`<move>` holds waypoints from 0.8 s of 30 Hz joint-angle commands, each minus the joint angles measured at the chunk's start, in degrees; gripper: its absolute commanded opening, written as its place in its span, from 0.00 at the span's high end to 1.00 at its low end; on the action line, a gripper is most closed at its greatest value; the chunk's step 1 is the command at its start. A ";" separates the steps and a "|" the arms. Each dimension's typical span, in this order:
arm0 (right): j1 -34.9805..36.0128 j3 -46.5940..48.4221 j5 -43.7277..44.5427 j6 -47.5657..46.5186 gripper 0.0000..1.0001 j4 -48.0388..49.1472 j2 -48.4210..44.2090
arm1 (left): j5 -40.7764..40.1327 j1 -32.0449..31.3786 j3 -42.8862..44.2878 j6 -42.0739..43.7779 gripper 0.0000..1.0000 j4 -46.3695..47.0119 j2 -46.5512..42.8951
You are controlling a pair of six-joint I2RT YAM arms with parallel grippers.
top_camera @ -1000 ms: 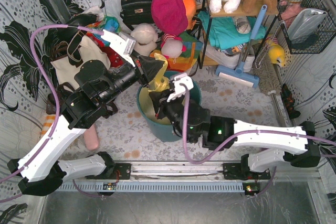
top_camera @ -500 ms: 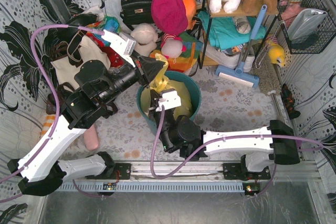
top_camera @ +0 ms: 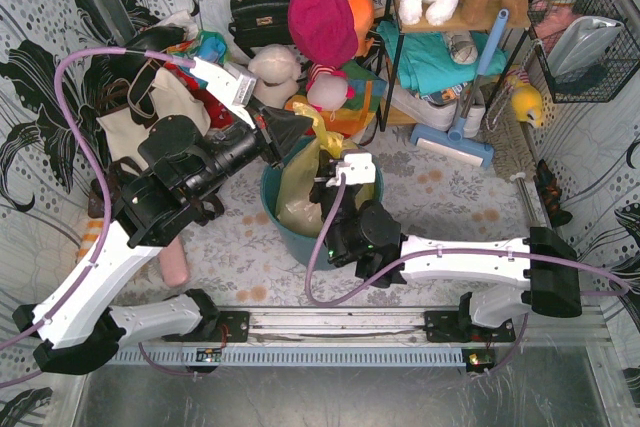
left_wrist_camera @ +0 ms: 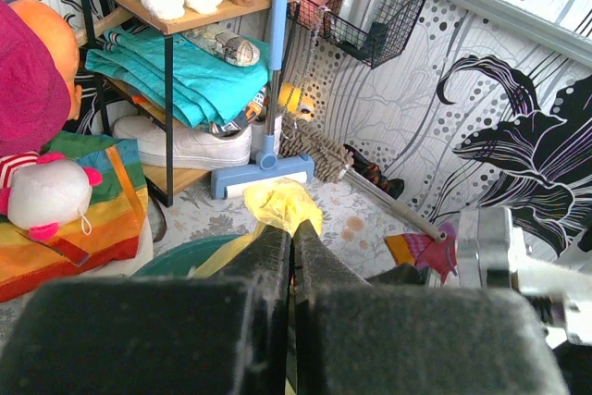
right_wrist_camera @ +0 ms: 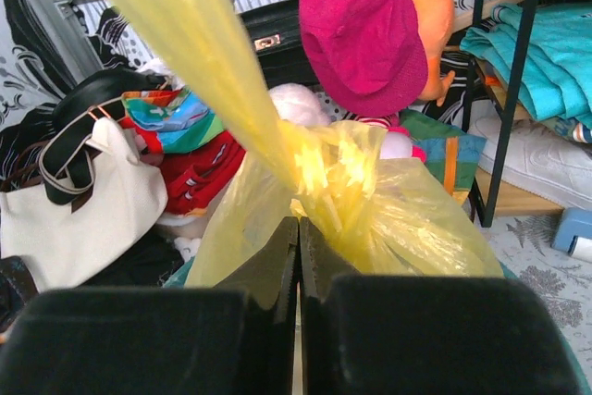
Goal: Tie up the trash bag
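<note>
The trash bag (top_camera: pixel 298 187), thin translucent yellow plastic, stands in the teal bin (top_camera: pixel 300 245) at mid-table. My left gripper (top_camera: pixel 295 137) is shut on the bag's top edge and holds a strand of it up over the bin's far left rim; the yellow plastic (left_wrist_camera: pixel 282 205) bunches out past its closed fingertips (left_wrist_camera: pixel 292 233). My right gripper (top_camera: pixel 325 179) is shut at the gathered neck of the bag (right_wrist_camera: pixel 388 210), its tips (right_wrist_camera: pixel 298 221) against the twisted plastic. A taut strand (right_wrist_camera: pixel 185 34) runs up and left from that neck. The bag's contents are hidden.
A cream tote bag (top_camera: pixel 140 117) with black straps lies left of the bin. Behind it are a black handbag (top_camera: pixel 258 12), a pink hat (top_camera: pixel 320 22) and soft toys. A shelf with teal cloth (top_camera: pixel 440 57) and a blue mop (top_camera: pixel 455 137) stand at the right.
My right arm swung left, then its gripper moved right and forward to the bag's neck. The bag is now gathered in at its neck. My left gripper has barely moved.
</note>
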 commanded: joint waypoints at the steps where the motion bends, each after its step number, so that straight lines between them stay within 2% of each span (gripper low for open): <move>1: -1.99 -1.38 -1.65 4.62 1.00 -2.48 -2.63 | 0.81 0.35 0.11 0.19 0.96 1.23 -0.81; 6: -4.00 -2.11 -2.36 4.53 1.00 -1.89 -3.45 | 0.88 0.43 -0.65 0.36 0.93 1.54 -1.39; 7: -4.19 -2.15 -2.48 4.47 1.00 -2.22 -3.57 | 0.61 0.43 -1.15 0.44 0.85 1.72 -1.61; 10: -4.40 -2.37 -3.08 4.98 1.00 -2.76 -4.30 | -3.25 0.43 -2.67 0.35 0.52 1.80 -3.02; 12: -4.44 -2.29 -3.19 6.27 1.00 -4.58 -4.76 | -9.40 0.51 -3.76 -0.38 0.40 1.36 -4.36; 14: -4.49 -2.20 -3.27 7.36 1.00 -6.30 -5.19 | -15.67 0.74 -5.11 -1.03 0.35 1.37 -6.16; 19: -4.51 -1.46 -3.34 8.47 1.00 -8.36 -5.44 | -26.79 2.99 -8.56 -2.65 0.32 1.95 -10.26; 22: -4.51 -1.15 -3.22 8.62 1.00 -9.16 -5.49 | -28.33 6.27 -9.21 -4.32 0.32 -0.21 -10.95; 24: -4.53 -1.14 -3.14 9.10 1.00 -9.59 -5.65 | -25.24 9.58 -8.00 -5.51 0.33 -3.49 -9.57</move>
